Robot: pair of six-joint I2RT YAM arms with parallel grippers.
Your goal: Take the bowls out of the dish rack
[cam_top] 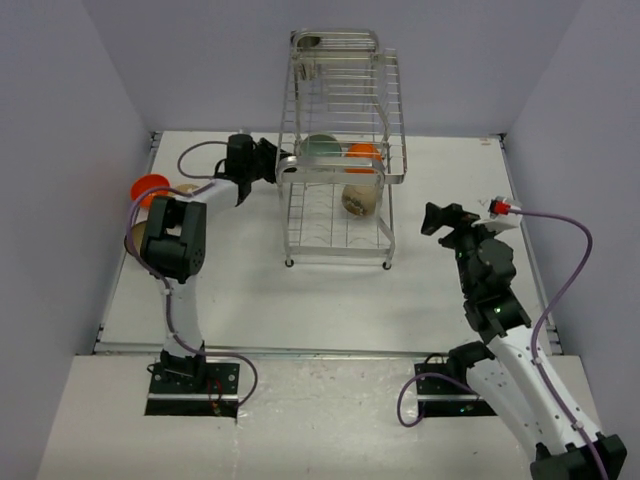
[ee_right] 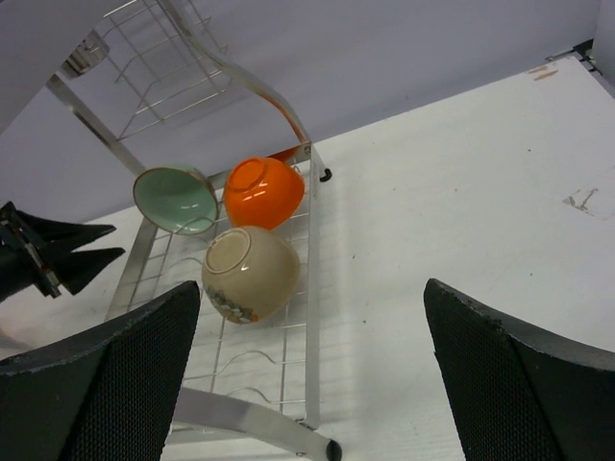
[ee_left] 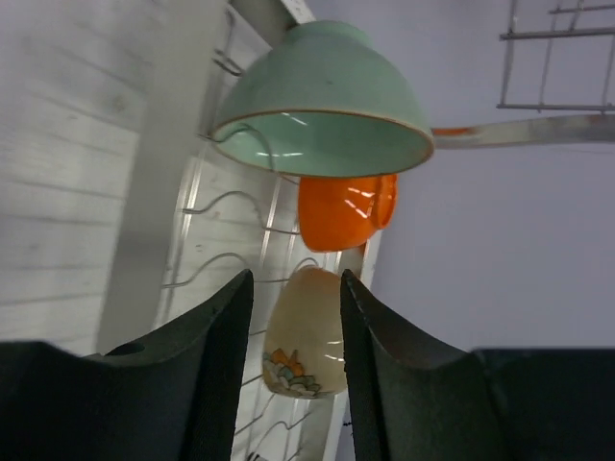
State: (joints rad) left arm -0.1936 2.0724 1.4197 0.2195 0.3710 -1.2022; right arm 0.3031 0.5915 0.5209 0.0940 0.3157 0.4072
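Note:
The silver wire dish rack [cam_top: 345,95] stands at the back middle of the table. On its lower tier a mint green bowl [cam_top: 322,146] and an orange bowl [cam_top: 362,154] stand on edge, with a cream bowl [cam_top: 360,198] in front of them. My left gripper [cam_top: 268,160] hovers at the rack's left end, open and empty. Its view shows the mint bowl [ee_left: 322,106], the orange bowl [ee_left: 346,209] and the cream bowl [ee_left: 307,331] beyond the left gripper [ee_left: 295,283]. My right gripper [cam_top: 445,218] is open wide, right of the rack. A second orange bowl [cam_top: 150,186] sits on the table at far left.
Pale walls close in the table on three sides. The left arm's elbow [cam_top: 175,238] hangs over the bowls at the far left and hides what lies under it. From the right wrist, the rack's side rail [ee_right: 309,240] lies just left of the bare white tabletop [ee_right: 461,211].

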